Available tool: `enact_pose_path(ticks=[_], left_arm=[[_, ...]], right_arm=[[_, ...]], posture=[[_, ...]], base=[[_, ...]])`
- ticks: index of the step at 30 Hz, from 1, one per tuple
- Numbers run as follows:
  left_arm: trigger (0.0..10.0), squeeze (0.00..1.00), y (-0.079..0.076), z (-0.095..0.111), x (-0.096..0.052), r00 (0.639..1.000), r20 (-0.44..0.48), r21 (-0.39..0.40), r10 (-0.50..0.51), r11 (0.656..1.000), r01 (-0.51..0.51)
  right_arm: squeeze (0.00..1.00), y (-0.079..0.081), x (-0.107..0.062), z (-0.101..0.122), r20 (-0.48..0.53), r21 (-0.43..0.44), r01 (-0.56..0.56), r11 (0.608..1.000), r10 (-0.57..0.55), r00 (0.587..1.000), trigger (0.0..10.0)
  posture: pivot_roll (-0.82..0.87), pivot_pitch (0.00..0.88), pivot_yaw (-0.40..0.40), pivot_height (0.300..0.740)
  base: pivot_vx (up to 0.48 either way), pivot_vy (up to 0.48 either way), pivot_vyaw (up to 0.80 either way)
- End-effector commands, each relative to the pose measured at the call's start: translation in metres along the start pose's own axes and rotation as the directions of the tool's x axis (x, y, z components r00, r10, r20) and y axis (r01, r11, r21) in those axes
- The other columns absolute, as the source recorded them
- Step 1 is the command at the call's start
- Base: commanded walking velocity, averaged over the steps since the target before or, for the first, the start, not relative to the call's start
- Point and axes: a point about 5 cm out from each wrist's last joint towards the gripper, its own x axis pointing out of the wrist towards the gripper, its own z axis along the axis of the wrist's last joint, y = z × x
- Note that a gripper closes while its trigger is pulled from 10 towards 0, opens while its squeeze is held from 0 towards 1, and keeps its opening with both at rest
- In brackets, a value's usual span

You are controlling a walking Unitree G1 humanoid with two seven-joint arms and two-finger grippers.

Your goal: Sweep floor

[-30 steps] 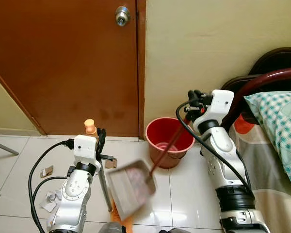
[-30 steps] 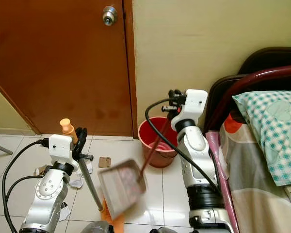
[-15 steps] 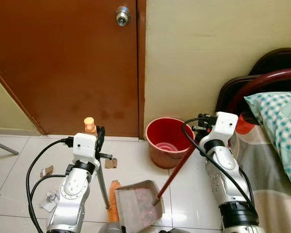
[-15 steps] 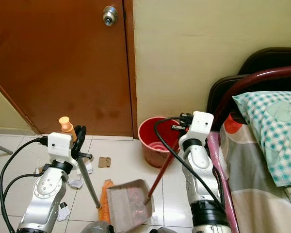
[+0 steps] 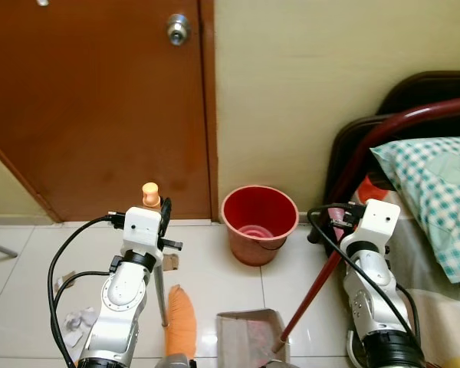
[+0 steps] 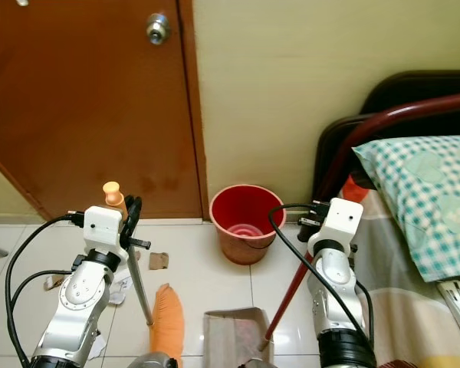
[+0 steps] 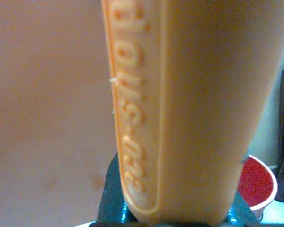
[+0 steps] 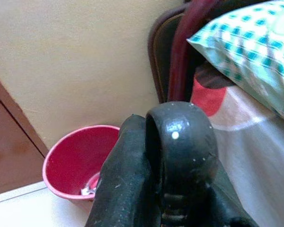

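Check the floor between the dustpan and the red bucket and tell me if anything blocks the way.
Nothing visible does. The dustpan, held by the right gripper through its red handle, sits on bare tile below the red bucket. The orange broom head lies off to its left.

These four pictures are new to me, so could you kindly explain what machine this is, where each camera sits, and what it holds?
This is a humanoid robot sweeping a tiled floor. The two wide pictures come from a stereo camera on its head, looking forward and down, so its own silver arms appear at the bottom. The left hand grips the handle of an orange broom, whose bristles rest on the floor. The right hand grips the red handle of a grey dustpan, set down on the tiles. Ahead stand a red bucket, a brown door and, to the right, a bed. Paper scraps lie beside the left arm. The close-up pictures come from wrist cameras, looking along each hand at the handle it grips.
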Motion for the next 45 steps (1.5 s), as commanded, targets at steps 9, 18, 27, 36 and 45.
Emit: enact_pose_path(ticks=[9, 18, 27, 36, 45], left_arm=[[10.0, 0.0, 0.003, 0.008, -0.002, 1.0, 0.031, 0.036, 0.002, 0.999, -0.004], [10.0, 0.0, 0.001, 0.019, 0.005, 0.997, 0.078, 0.044, -0.016, 0.999, 0.013], [10.0, 0.0, 0.001, 0.013, -0.005, 0.999, 0.047, 0.022, -0.014, 1.0, 0.013], [10.0, 0.0, 0.001, 0.015, -0.022, 0.993, 0.115, 0.26, -0.038, 0.965, 0.007], [10.0, 0.0, -0.001, 0.024, -0.007, 0.988, 0.137, 0.218, -0.074, 0.975, 0.043]], right_arm=[[0.0, 0.008, 0.001, 0.005, 0.017, -0.007, -0.044, 0.999, 0.044, 0.999, 10.0], [0.0, -0.001, 0.0, 0.005, 0.026, -0.038, -0.016, 0.999, 0.017, 1.0, 10.0], [0.0, -0.01, -0.006, -0.002, 0.004, -0.05, -0.004, 0.999, 0.004, 1.0, 10.0], [0.0, -0.02, -0.009, -0.011, -0.01, -0.043, 0.033, 0.999, -0.033, 0.999, 10.0], [0.0, -0.011, 0.001, -0.001, 0.028, -0.044, 0.027, 0.999, -0.026, 0.999, 10.0]], posture=[[0.01, 0.021, -0.019, 0.74], [-0.01, 0.017, -0.018, 0.74], [-0.01, 0.0, -0.026, 0.74], [0.0, 0.0, -0.006, 0.74], [0.0, 0.0, 0.01, 0.74]], base=[[0.0, 0.0, -0.2], [0.0, 0.0, -0.06], [0.0, 0.0, -0.73], [0.0, 0.0, 0.0], [0.0, 0.0, 0.0]])
